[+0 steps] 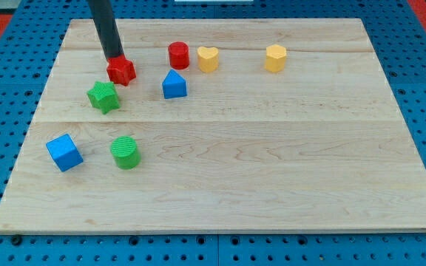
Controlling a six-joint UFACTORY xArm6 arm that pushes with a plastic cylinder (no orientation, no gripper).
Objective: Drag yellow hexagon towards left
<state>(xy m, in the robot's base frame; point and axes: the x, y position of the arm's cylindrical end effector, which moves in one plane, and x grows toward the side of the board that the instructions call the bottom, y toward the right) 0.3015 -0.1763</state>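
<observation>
— Near the view's top, right of centre on the wooden counter (272,162), sits the yellow hexagon (275,58), with nothing touching it.

— And its closest neighbour?

— A yellow heart (208,58) lies to its left, clearly apart from it. A red cylinder (178,55) stands just beside the heart, further left.

— Where is the tip?

— The dark rod (105,26) comes down from the view's top left. The tip (114,59) sits at the upper edge of a red star (121,71), apparently touching it. That is well apart from the hexagon, with the cylinder and heart between them.

— What about a pincer, apart or together?

— That cannot be told; only the straight rod shows.

— The other blocks?

— A green star (103,97) lies just below and left of the red star. A blue block (174,85) with a peaked top lies below the red cylinder. Lower left are a blue cube (64,152) and, to its right, a green cylinder (126,152).
</observation>
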